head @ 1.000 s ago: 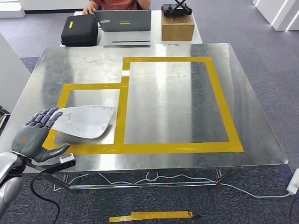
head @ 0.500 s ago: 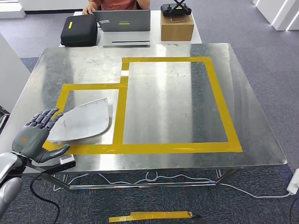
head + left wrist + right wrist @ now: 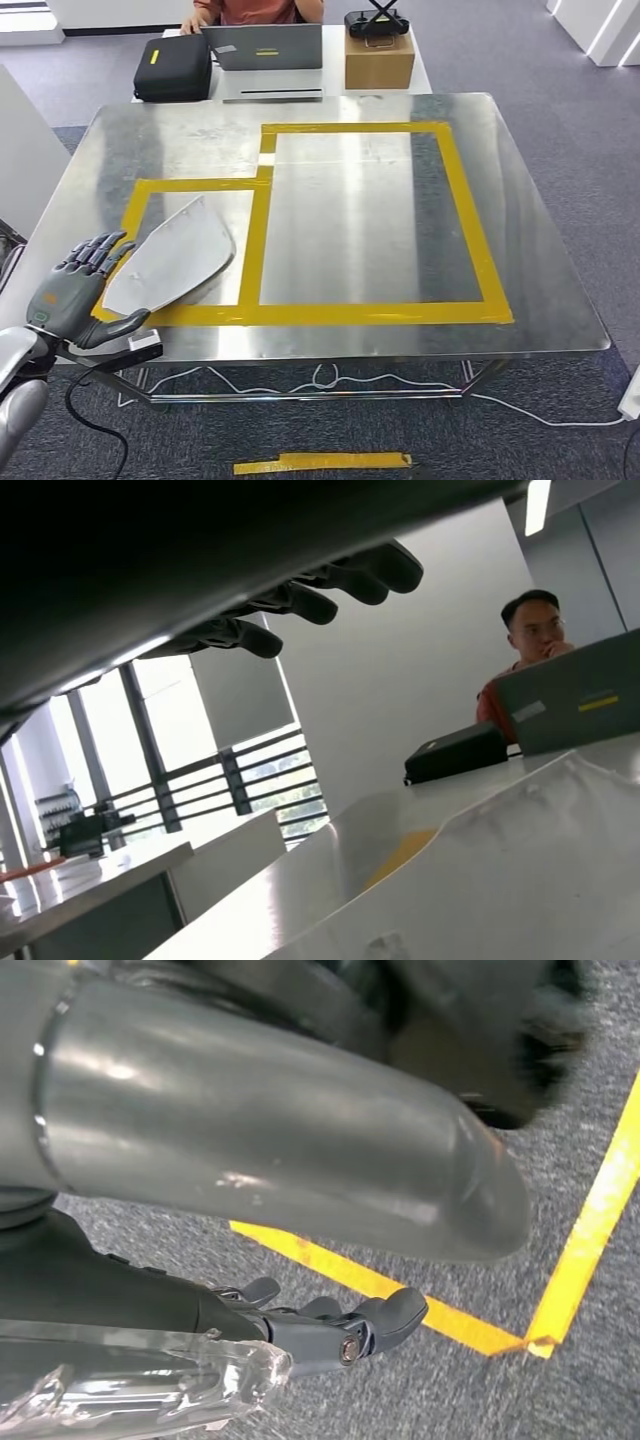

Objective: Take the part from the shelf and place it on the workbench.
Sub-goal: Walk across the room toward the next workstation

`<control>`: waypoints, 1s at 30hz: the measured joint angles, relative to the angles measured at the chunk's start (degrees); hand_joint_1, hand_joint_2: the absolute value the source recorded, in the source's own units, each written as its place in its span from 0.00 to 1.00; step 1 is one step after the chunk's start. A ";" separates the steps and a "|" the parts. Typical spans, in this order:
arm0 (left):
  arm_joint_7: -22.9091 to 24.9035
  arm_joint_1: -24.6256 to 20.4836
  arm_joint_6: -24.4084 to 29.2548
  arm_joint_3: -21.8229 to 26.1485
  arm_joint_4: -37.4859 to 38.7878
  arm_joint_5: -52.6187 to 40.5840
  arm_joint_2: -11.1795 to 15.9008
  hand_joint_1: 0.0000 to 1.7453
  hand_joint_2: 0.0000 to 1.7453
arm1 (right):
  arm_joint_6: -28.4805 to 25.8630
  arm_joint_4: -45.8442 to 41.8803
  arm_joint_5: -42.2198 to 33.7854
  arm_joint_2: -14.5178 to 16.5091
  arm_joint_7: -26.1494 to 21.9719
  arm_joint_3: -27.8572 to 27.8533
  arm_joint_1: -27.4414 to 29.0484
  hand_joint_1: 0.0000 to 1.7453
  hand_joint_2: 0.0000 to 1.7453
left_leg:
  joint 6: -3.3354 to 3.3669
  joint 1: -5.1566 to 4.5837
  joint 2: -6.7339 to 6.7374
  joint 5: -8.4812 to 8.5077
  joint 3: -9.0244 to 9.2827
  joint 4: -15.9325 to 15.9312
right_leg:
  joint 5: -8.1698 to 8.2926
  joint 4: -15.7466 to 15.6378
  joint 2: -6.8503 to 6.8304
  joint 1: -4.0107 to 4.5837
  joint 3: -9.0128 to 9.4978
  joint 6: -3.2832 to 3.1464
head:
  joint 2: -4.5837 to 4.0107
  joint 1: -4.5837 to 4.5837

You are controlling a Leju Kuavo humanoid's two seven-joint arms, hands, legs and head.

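No text can be read anywhere; the far black case and laptop bear yellow stickers, perhaps labels, too small to read.

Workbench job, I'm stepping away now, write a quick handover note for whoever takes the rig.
Left hand: open, fingers spread, at the near left edge of the steel workbench, beside the part.
Right hand: hanging over grey carpet; whether it holds anything cannot be told.
Flat grey curved metal part: lies on the workbench, mostly inside the smaller yellow tape rectangle, its near end over the tape.
Done: part is on the bench, released.
Left: probably only pull the left arm clear; nudge the part if it must sit fully inside.
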 joint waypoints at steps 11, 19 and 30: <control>0.20 0.48 -0.71 0.22 -0.13 0.04 0.25 0.00 0.00 | 0.01 -0.73 -0.83 -0.10 1.10 0.44 0.64 0.00 0.00 | -1.15 0.34 0.08 -11.06 -5.54 16.91 | 3.81 -0.88 -0.18 1.55 -3.70 -4.18 | 0.00 -0.37; 0.92 0.24 -1.42 0.38 -0.49 0.22 0.39 0.00 0.00 | -0.24 -1.46 -1.77 -0.11 2.28 0.68 1.00 0.00 0.00 | 0.73 -0.94 0.20 -5.81 6.36 -0.47 | 7.06 -1.19 -0.49 1.63 -5.66 -2.40 | 0.00 -0.36; 1.51 0.62 -2.03 0.14 -0.64 0.68 -0.01 0.00 0.00 | -0.35 -1.88 -2.98 -0.26 3.63 0.66 1.53 0.00 0.00 | 1.55 -1.34 0.41 0.95 -1.18 -0.73 | -0.72 3.50 -0.34 1.70 0.95 -2.05 | 0.00 -0.03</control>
